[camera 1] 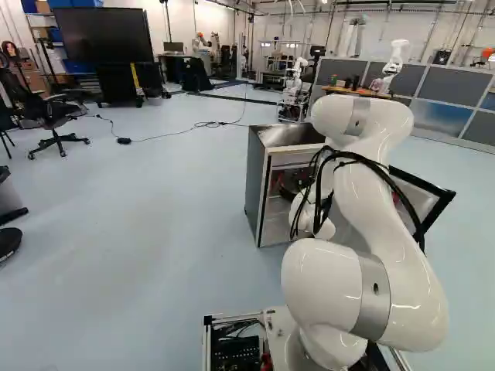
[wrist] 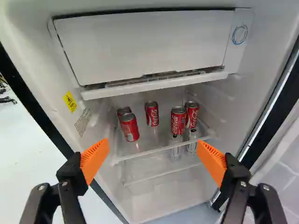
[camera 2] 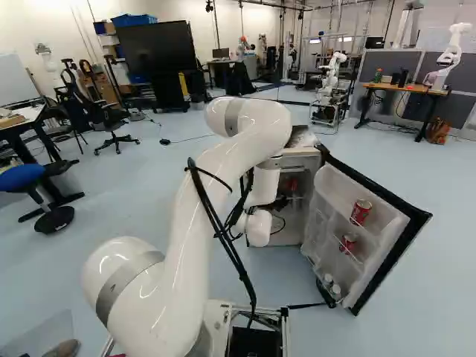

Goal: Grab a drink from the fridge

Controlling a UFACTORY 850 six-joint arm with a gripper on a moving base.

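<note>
Fingers [wrist: 95,159] stood wide apart in the wrist view, with open room between them and five red cans [wrist: 129,128] ahead on a shelf [wrist: 159,150]. Right of centre in the right base view, two door cans [camera 2: 361,213] stood in the open door [camera 2: 327,201]; centrally in the left base view, the fridge [camera 1: 257,185] stood on pale blue floor [camera 1: 155,201].
</note>
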